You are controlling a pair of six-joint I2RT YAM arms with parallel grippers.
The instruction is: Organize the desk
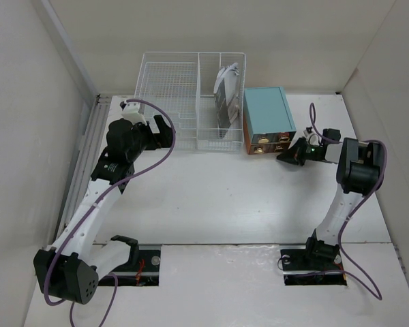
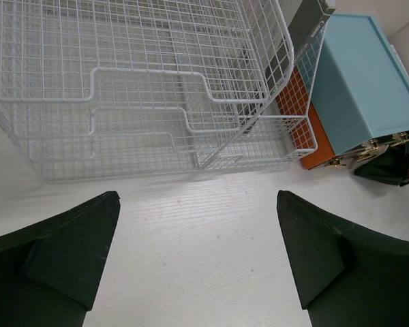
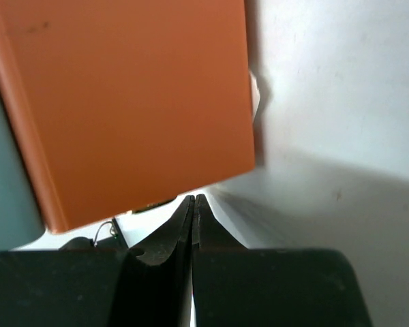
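Top external view: the desk, a matte white tabletop, fills the floor of the frame between pale walls, with a metal rail along its left edge and both arm bases bolted at its near edge. At the far side stand a white wire basket and, just beside it on the right, a teal drawer box with orange sides. A dark box stands tilted in the basket's right compartment, with a pale item above it that is too small to identify.

The left arm reaches to the basket's near left corner. Its wrist view shows the left jaws spread wide over bare desk, holding nothing, with the basket just ahead and the teal box beyond on the right.

The right arm bends leftward to the drawer box's near right corner. Its wrist view shows the right jaws pressed together, tips at the lower edge of the box's orange side; nothing can be seen pinched between them.
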